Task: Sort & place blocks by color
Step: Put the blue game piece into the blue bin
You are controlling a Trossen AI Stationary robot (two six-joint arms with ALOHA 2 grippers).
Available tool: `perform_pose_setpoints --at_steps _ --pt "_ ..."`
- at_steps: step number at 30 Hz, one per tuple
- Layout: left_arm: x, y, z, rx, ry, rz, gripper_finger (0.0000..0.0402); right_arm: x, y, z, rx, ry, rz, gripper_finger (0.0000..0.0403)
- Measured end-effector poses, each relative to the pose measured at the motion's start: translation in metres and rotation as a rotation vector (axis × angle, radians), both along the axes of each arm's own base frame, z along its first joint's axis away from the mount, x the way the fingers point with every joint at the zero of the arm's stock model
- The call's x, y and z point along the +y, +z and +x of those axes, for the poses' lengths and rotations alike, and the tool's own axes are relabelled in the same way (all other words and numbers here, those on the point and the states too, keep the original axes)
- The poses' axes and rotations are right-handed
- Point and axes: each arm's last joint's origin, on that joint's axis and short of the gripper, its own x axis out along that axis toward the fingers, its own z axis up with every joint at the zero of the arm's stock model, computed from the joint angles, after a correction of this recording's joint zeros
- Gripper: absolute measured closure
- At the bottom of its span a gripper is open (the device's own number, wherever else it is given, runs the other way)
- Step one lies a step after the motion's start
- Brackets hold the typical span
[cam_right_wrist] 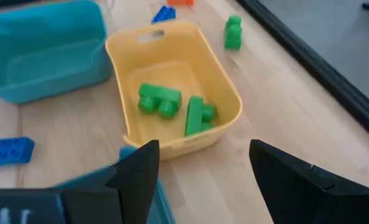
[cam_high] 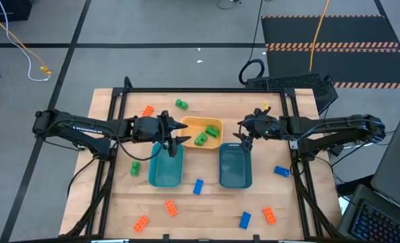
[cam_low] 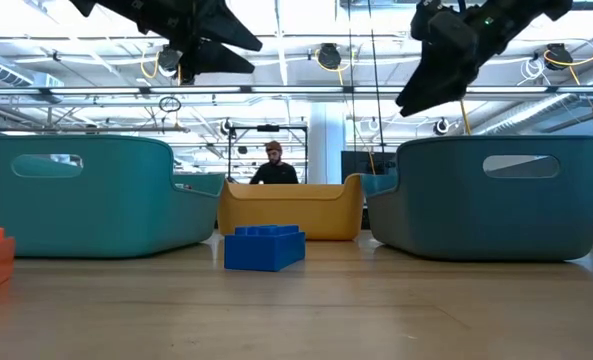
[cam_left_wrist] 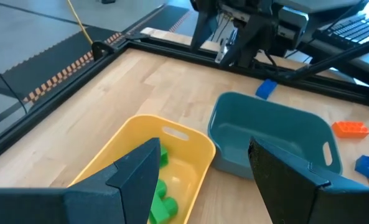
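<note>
Both end effectors hang above the bins with their fingers spread and nothing between them: the left end effector (cam_high: 175, 137) over the seam between the yellow bin (cam_high: 189, 124) and the left teal bin (cam_high: 154, 177), the right end effector (cam_high: 243, 134) over the far end of the right teal bin (cam_high: 235, 177).

The likeliest trouble is a collision. The two arms meet near the desk's middle, close to each other and to the bin walls, so a descent at a slant could catch a rim and shove a light plastic bin across the smooth wood. A brick gripped off-centre on its studs could also twist free and fall into the wrong bin.

Two green bricks (cam_right_wrist: 159, 99) lie in the yellow bin. Others are scattered on the desk: green (cam_high: 181, 104) and orange (cam_high: 148, 111) toward the far edge, a blue one (cam_high: 198, 186) between the teal bins, more orange and blue along the near edge. All are hard, glossy, blocky and studded; the bins are rounded tubs with handle slots.
</note>
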Motion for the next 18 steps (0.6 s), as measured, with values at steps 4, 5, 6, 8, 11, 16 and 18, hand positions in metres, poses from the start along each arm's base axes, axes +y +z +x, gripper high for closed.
perform_pose_setpoints --at_steps 4,5,6,8,11,16,18 --pt "0.0 0.001 0.001 -0.016 -0.002 -0.001 0.0158 0.003 -0.003 -0.003 0.037 -0.005 0.022 0.0161" --pt "0.0 0.002 0.001 -0.021 -0.002 -0.001 0.0158 0.003 -0.004 -0.003 0.045 -0.005 0.026 0.0161" --pt "0.0 0.002 0.001 -0.024 -0.002 -0.001 0.0158 0.004 -0.004 -0.003 0.049 -0.002 0.026 0.0161" --pt "0.0 0.003 0.001 -0.029 -0.002 -0.001 0.0158 0.006 -0.005 -0.004 0.059 0.009 0.027 0.0161" --pt "-0.001 0.004 0.001 -0.041 -0.006 0.01 0.0158 0.008 -0.005 -0.004 0.061 0.02 0.028 0.0161" --pt "-0.001 0.009 0.003 -0.058 -0.014 0.034 0.0158 0.009 -0.002 -0.001 0.032 0.058 -0.008 0.0161" --pt "-0.001 0.014 0.004 -0.073 -0.026 0.034 0.0158 0.009 -0.002 -0.001 0.025 0.054 -0.003 0.0161"
